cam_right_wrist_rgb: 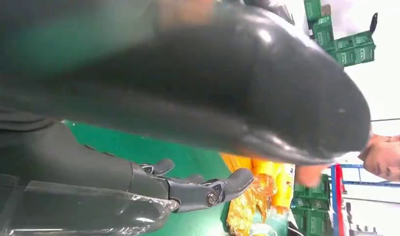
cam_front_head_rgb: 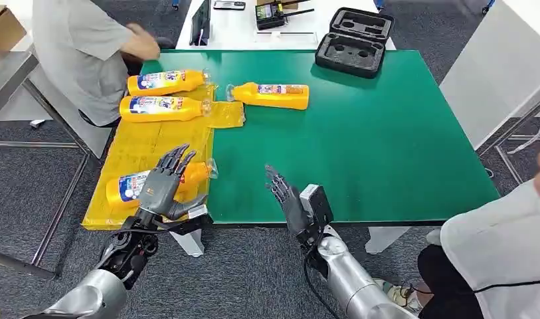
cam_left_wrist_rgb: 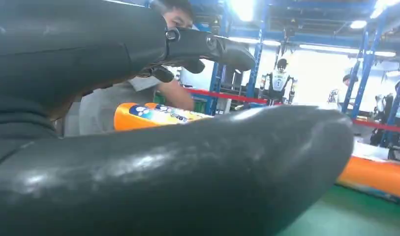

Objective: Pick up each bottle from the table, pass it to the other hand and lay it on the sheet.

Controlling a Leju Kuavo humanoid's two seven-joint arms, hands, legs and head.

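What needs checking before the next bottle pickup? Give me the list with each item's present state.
1. Left hand free: ok; it hovers over the near bottle on the yellow sheet, holding nothing.
2. Right hand empty, fingers apart: ok.
3. Bottle left to pick: ok; one lies on the green table just off the sheet.
4. Room on the sheet: ok; bare yellow between the two far bottles and the near one.
5. Workspace free of people: not ok; a person's hand is near the far bottles.

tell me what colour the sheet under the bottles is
Yellow, translucent sheet; clearest in the head view.
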